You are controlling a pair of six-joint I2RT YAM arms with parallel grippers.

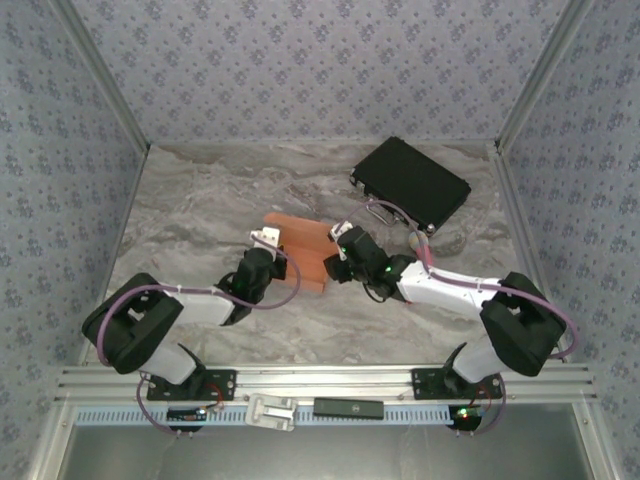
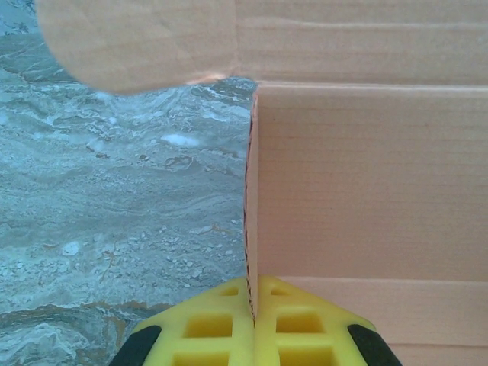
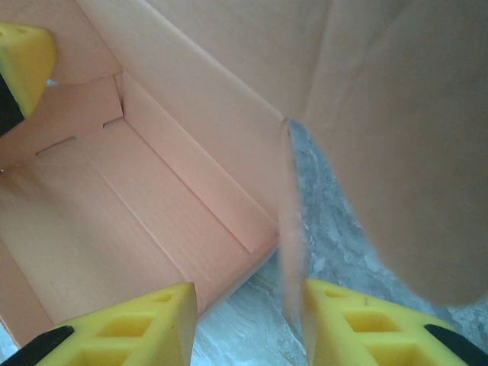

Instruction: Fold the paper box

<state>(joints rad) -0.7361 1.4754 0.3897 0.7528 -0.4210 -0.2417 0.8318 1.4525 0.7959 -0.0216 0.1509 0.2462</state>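
Note:
The paper box [image 1: 302, 245] is a salmon-orange, half-formed cardboard shell lying mid-table between both arms. My left gripper [image 1: 268, 240] is at its left side. In the left wrist view the left gripper [image 2: 253, 296] is shut on the thin edge of an upright wall of the paper box [image 2: 366, 175], with a rounded flap [image 2: 137, 38] above. My right gripper [image 1: 338, 258] is at the box's right side. In the right wrist view the right gripper [image 3: 248, 293] stands open astride a corner of the paper box [image 3: 152, 198], and a thin flap [image 3: 291, 229] rests along its right finger.
A black case [image 1: 410, 182] lies at the back right of the marble table [image 1: 200, 200], with a cable [image 1: 385, 212] near its front edge. Patterned walls close in the left, right and back. The left gripper's yellow finger [image 3: 23, 53] shows across the box.

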